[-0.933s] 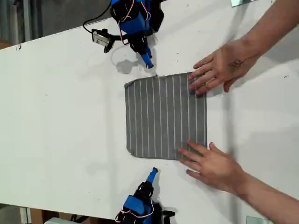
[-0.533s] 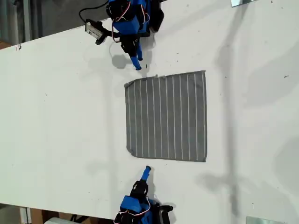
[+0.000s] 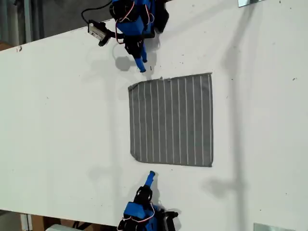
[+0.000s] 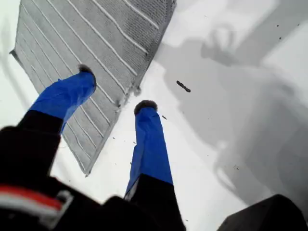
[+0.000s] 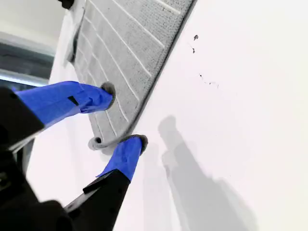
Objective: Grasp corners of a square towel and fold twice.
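White tabletop (image 3: 57,120) fills the exterior view, bare around the towel (image 3: 171,120), which lies flat at its middle. My first gripper (image 4: 115,91) hangs over one towel edge, jaws parted, holding nothing. My second gripper (image 5: 124,115) straddles a curled corner (image 5: 98,143), jaws apart, empty. A cable (image 3: 96,19) trails by one arm's base

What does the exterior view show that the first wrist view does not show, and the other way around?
Only the exterior view shows the whole towel lying flat, all four corners, and both arms. Only the first wrist view shows my first end effector open, with one finger over the cloth's edge and the other over the bare table, plus a small dark speck. Both show the striped grey towel on the white table.
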